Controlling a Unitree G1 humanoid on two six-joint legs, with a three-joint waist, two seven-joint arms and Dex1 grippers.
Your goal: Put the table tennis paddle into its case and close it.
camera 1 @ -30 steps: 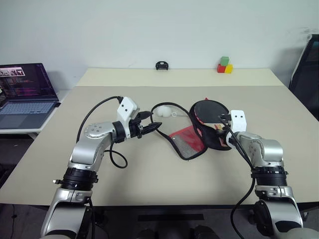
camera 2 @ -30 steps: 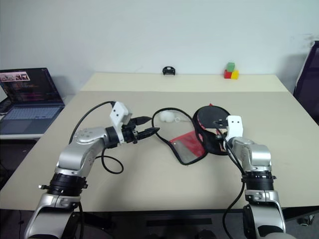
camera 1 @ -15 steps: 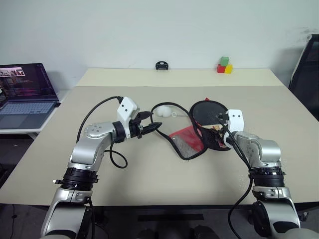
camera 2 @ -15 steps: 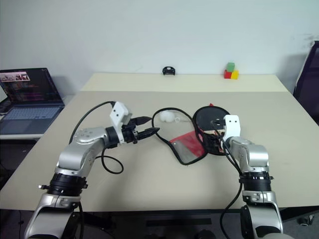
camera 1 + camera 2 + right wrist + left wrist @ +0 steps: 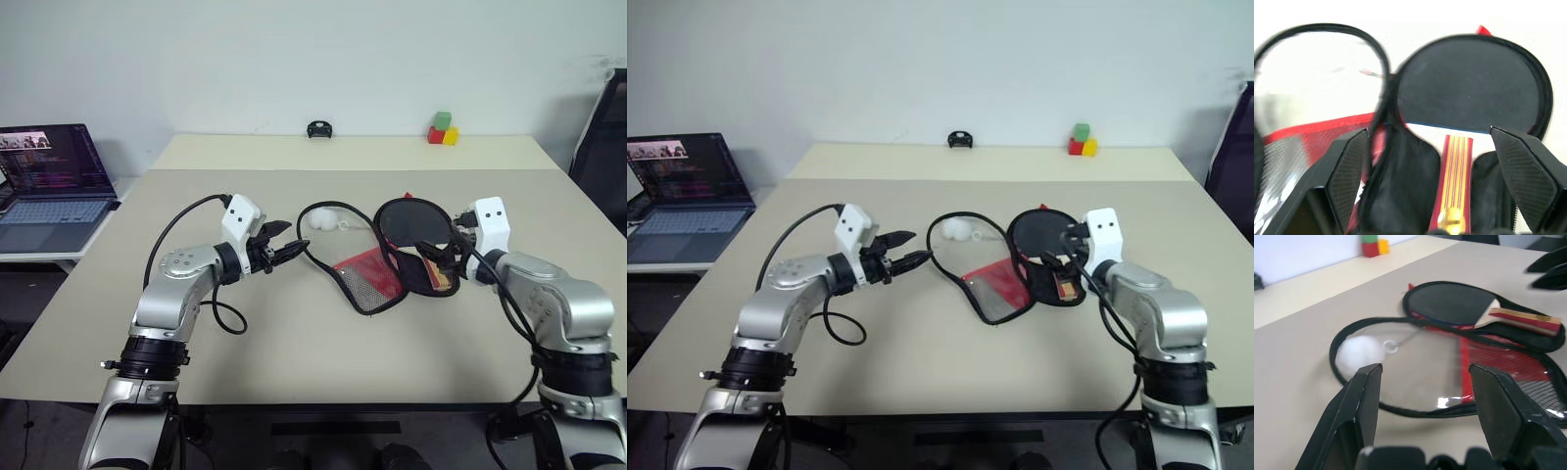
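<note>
Paddle [image 5: 416,227] lies inside the open case [image 5: 392,264], near the middle of the tabletop [image 5: 294,343]. Its round black blade sits in the round far end of the case, and the handle [image 5: 1455,176], light wood w/ red stripes, points toward the robot's right side and rests on the black lining. Case is not closed: its flap w/ red panel and mesh [image 5: 367,279] lies unfolded on the tabletop on the left of the paddle, and the black zip edge makes a loop toward the far left. Inside this loop sits a white fluffy ball [image 5: 321,221] on a small ring.

Right claw [image 5: 438,249] is just above the handle end of the case, fingers spread wide, holding nothing; in the right wrist view the handle shows between the two fingers [image 5: 1520,176]. Left claw [image 5: 282,251] is at the left of the zip loop, close to it; fingers apart, nothing between them.

Other things: laptop [image 5: 49,186] w/ lit screen on a side desk at far left; coloured blocks [image 5: 442,128] (green, red, yellow) and a small black object [image 5: 317,128] at the far edge.
</note>
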